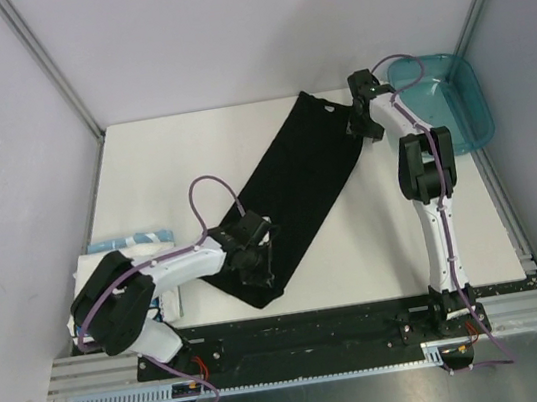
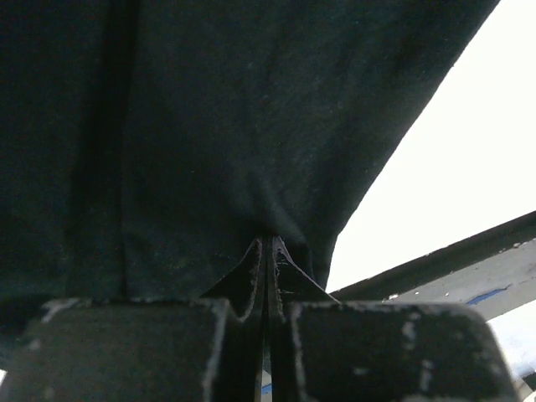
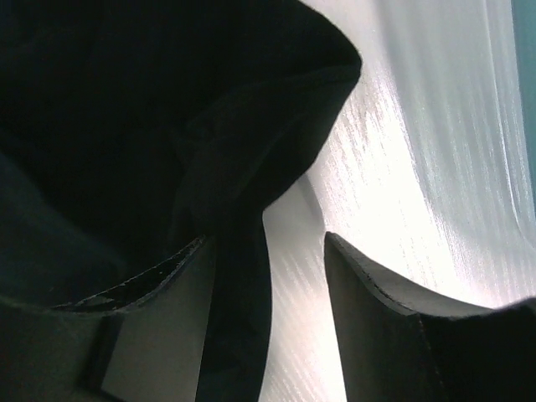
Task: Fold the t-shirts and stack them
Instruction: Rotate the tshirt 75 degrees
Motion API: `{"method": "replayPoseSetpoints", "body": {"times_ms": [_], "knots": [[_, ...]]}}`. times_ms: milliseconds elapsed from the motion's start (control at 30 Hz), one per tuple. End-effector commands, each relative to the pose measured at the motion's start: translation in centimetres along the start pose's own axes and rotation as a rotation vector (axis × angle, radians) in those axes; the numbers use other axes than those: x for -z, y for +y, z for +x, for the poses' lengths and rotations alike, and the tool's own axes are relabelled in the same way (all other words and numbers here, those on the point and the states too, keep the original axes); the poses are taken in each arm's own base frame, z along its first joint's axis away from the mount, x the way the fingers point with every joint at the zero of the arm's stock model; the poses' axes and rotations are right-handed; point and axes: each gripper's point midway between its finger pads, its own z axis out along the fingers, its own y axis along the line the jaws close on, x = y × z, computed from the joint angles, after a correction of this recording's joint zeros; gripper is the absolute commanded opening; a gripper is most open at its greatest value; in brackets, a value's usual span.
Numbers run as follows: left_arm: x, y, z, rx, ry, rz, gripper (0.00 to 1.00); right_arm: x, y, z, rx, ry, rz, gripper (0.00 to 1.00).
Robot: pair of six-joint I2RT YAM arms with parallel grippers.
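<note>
The black t-shirt point(image 1: 296, 182) lies as a long folded strip, running diagonally from the far right to the near middle of the table. My left gripper point(image 1: 255, 262) is over its near end and is shut on a pinch of the black cloth point(image 2: 209, 126), with the fingertips point(image 2: 268, 241) pressed together. My right gripper point(image 1: 364, 129) is at the shirt's far right corner. Its jaws point(image 3: 265, 238) are open, and a fold of black cloth point(image 3: 151, 109) lies against the left finger. The white t-shirt with blue print point(image 1: 133, 240) lies folded at the left edge, partly under my left arm.
A teal plastic bin point(image 1: 455, 97) stands at the far right corner, just behind my right arm. The table's black front rail point(image 2: 435, 268) runs close to my left gripper. Grey walls close in the table on three sides.
</note>
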Motion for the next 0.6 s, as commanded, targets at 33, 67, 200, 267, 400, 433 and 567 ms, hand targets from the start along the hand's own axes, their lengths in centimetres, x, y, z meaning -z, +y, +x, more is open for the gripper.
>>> {"method": "replayPoseSetpoints", "body": {"times_ms": [33, 67, 200, 267, 400, 433, 567], "knots": [[1.6, 2.9, 2.4, 0.04, 0.059, -0.069, 0.07, -0.4, -1.2, -1.6, 0.011, -0.042, 0.053, 0.61], [2.1, 2.9, 2.1, 0.042, 0.044, -0.065, 0.12, -0.4, -1.3, -1.7, 0.015, -0.044, 0.056, 0.61], [4.6, 2.4, 0.1, 0.04, -0.048, -0.041, 0.3, -0.1, -1.3, -2.6, 0.029, -0.066, 0.056, 0.65], [5.7, 2.8, -0.8, 0.05, -0.087, -0.051, 0.35, 0.0, -1.3, -3.3, 0.035, -0.077, 0.06, 0.67], [6.4, 4.1, -1.9, 0.084, -0.116, -0.07, 0.36, -0.3, -1.1, -4.0, 0.033, -0.079, 0.045, 0.68], [6.5, 4.2, -2.2, 0.081, -0.122, -0.074, 0.36, -0.4, -0.9, -4.0, 0.031, -0.078, 0.04, 0.68], [6.4, 4.9, -3.7, 0.051, -0.138, -0.12, 0.36, -1.0, -0.7, -3.3, 0.019, -0.064, 0.036, 0.62]]}}
